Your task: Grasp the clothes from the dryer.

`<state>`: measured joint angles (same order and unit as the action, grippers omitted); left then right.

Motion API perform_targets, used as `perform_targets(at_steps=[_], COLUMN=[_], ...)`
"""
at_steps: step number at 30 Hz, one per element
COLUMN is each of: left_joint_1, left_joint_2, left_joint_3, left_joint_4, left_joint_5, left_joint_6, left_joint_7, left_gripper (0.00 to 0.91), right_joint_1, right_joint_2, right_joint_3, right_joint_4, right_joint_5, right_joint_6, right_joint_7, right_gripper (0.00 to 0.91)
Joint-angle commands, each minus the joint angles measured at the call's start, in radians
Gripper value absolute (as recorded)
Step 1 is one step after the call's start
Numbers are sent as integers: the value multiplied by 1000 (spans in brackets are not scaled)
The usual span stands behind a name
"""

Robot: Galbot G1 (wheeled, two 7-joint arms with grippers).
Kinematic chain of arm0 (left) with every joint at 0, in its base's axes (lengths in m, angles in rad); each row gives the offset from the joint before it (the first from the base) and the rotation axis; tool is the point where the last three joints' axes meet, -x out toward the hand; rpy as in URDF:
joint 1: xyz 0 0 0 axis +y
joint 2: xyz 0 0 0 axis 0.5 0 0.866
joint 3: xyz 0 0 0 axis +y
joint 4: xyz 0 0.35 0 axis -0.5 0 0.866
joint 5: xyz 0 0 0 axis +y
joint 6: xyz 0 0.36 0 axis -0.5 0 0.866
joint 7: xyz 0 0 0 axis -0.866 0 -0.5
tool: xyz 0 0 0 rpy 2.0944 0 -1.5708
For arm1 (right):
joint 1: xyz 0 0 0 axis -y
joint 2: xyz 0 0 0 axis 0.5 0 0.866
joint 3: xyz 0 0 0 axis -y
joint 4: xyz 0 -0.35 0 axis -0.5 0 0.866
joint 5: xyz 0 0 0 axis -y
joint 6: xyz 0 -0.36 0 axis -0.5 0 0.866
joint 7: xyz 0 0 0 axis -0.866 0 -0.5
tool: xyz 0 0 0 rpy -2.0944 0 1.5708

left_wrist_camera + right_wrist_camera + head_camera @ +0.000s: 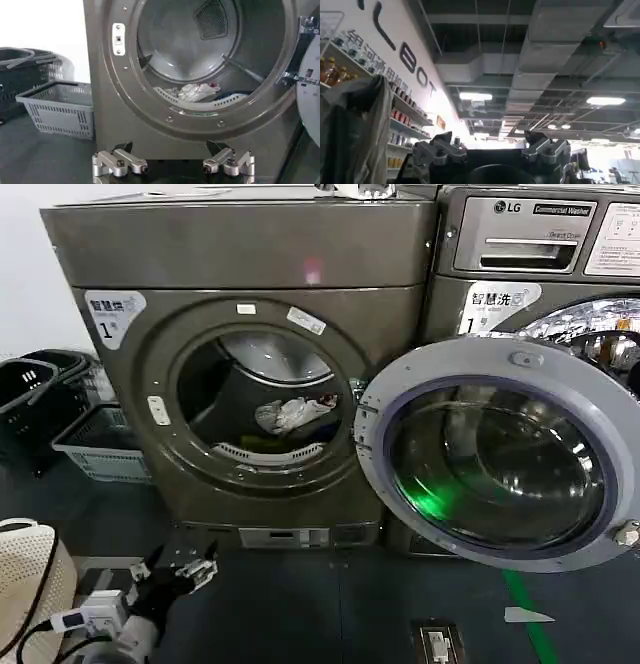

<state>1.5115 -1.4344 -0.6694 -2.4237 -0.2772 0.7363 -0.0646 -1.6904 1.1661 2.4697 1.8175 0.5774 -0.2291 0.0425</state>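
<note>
While the door hangs wide open, nothing has yet been lifted out of the drum.

Dryer: the bronze-grey dryer [240, 364] with the label marked 1 stands straight ahead; its porthole is uncovered and its round door [500, 454] is swung out to the robot's right, in front of the LG-marked machine [540, 254].

Clothes: the clothes [292, 415] lie on the drum floor near the front lip, a white-grey piece with a red patch uppermost; the left wrist view shows the same bundle [196, 92] just behind the perforated rim, with a dark blue piece beside it. A yellow-green strip seems to lie under the white piece in the head view, though I cannot be sure.

Left gripper: the left gripper [182, 569] hovers low, near the floor in front of the dryer's base, below the porthole and well apart from the clothes. Its fingers [120, 162] are spread wide with nothing between them, aimed at the opening.

Right gripper: the right gripper [492, 152] points up toward the ceiling, away from the work, fingers spread and empty; it looks parked.

Surroundings: a grey basket [100, 446] sits on the floor to the left of the dryer.

Progress: door open, access clear. Left to do, as I judge it: raise the left gripper to porthole height, reach in, close on the cloth, draw it out.
</note>
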Motion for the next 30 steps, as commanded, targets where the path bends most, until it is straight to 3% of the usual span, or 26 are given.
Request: perform_targets(at_steps=[1,30], left_joint_1=[-1,-9], left_joint_2=[-1,7], left_joint_3=[5,16], left_joint_4=[-3,-3], left_joint_5=[1,20], left_joint_6=[49,49], left_joint_7=[1,23], left_gripper=[907,907], right_joint_1=[-3,2], right_joint_2=[-2,-15], right_joint_3=[12,15], right_joint_4=[-10,-30], right_joint_5=[9,27], right_joint_6=[5,17], right_joint_7=[9,39], right_gripper=[907,907])
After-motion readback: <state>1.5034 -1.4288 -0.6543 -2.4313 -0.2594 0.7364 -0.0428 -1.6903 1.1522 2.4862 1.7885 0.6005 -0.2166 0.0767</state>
